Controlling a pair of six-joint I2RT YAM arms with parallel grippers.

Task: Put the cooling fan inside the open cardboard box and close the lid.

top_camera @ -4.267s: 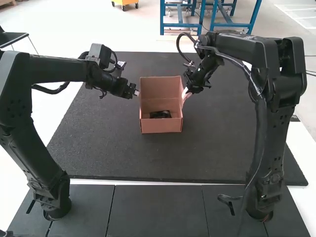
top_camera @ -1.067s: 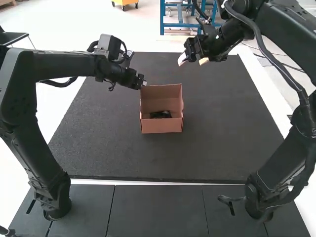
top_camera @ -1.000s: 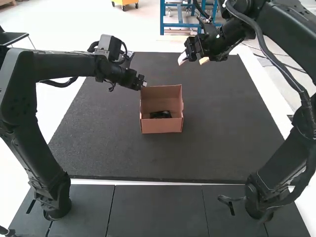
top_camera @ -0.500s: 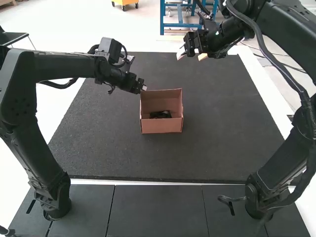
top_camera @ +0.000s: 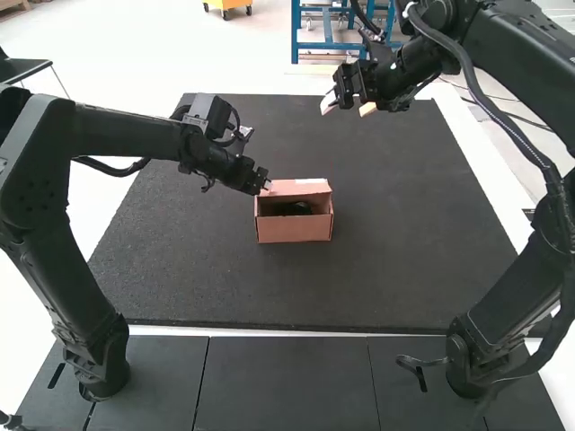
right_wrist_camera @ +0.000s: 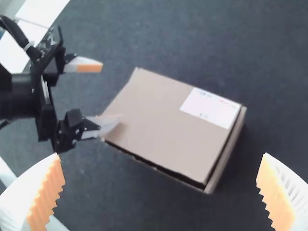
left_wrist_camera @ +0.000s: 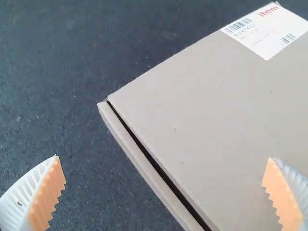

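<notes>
In the high view the cardboard box (top_camera: 294, 220) sat at the middle of the black mat (top_camera: 404, 233), its lid (top_camera: 296, 187) tipped most of the way down, with a dark gap along its near edge through which the cooling fan (top_camera: 292, 207) could be made out inside. The fan was therefore in place, and I judged the step in hand to be the closing of the lid. The left arm reached in from the left of the frame, stretched out low, and the left gripper (top_camera: 261, 183) lay at the upper-left corner of the box against the lid's edge. The right arm arched high from the right side, and the right gripper (top_camera: 346, 95) hung at the upper right of centre, well apart from the box and clasping nothing. In the left wrist view the lid lay almost flat, a thin dark slit separating it from the box wall, and the orange-padded fingers (left_wrist_camera: 45, 192) were spread wide, gripping nothing. In the right wrist view the box showed nearly shut, a white label (right_wrist_camera: 210, 108) on its lid, one splayed finger of the left gripper touching a lid corner. The next move probably called for a downward press until the slit vanished, without shoving the box across the mat.
</notes>
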